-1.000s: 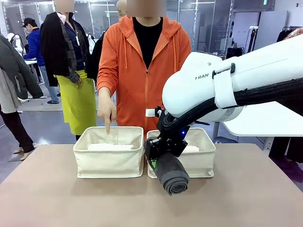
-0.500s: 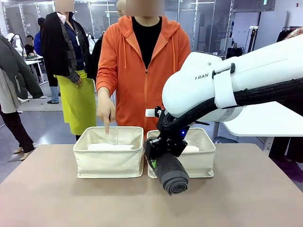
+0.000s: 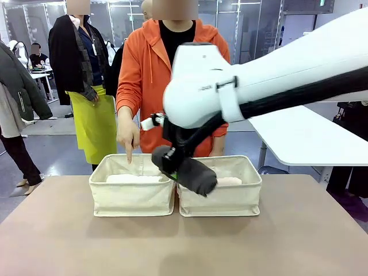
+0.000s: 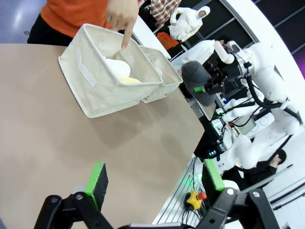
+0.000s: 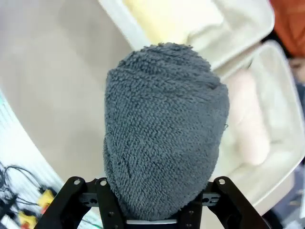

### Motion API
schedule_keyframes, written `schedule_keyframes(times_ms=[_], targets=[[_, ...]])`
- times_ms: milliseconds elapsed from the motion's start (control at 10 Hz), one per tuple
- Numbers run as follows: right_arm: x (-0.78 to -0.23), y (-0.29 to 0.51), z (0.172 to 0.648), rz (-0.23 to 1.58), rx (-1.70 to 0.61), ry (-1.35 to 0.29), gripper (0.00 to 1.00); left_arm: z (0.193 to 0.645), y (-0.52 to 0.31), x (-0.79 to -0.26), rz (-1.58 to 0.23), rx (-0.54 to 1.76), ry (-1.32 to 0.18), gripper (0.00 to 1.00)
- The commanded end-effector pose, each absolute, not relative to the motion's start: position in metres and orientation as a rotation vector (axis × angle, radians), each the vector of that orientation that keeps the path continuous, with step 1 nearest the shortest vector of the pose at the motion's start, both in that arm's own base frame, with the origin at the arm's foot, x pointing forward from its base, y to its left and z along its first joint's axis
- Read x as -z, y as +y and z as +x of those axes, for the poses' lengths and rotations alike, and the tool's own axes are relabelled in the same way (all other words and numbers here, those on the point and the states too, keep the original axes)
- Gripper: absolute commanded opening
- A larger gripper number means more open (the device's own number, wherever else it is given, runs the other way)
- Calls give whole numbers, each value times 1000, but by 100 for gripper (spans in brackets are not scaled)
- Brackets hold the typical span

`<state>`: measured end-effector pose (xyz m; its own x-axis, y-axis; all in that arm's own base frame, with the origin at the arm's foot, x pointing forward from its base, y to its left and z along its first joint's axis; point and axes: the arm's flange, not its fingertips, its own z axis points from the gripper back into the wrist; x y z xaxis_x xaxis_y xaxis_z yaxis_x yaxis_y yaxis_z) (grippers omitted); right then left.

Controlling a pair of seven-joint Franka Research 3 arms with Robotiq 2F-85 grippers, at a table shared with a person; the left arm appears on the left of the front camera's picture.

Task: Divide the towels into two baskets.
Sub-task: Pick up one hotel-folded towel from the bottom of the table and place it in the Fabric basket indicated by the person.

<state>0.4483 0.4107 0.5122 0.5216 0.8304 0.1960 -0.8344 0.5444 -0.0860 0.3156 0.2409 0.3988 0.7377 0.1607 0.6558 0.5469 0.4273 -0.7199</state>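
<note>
Above the two baskets, the right gripper [image 3: 172, 167] is clamped on the rolled dark grey towel [image 3: 192, 173], which sticks out sideways over the right basket [image 3: 221, 201]. A pink towel [image 5: 248, 121] lies inside it. The left gripper [image 4: 152, 183] hangs with its jaws apart over bare table [image 4: 71, 143]. No writing is legible.

Dark grey towel [image 5: 164, 129] looks nubbly terry cloth; baskets [image 3: 132, 195] matt canvas (soft, creased); table [image 3: 287, 241] smooth, matt
</note>
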Motion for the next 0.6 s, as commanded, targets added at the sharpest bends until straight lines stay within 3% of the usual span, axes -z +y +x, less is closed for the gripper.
schedule_keyframes(times_ms=[0,500], targets=[[-523,474,483,-131,-1239,-289,37,313,242,-403,-1129,267,-739,100],[-501,565,515,-303,-1622,-416,37,313,242,-403,-1129,267,-739,100]])
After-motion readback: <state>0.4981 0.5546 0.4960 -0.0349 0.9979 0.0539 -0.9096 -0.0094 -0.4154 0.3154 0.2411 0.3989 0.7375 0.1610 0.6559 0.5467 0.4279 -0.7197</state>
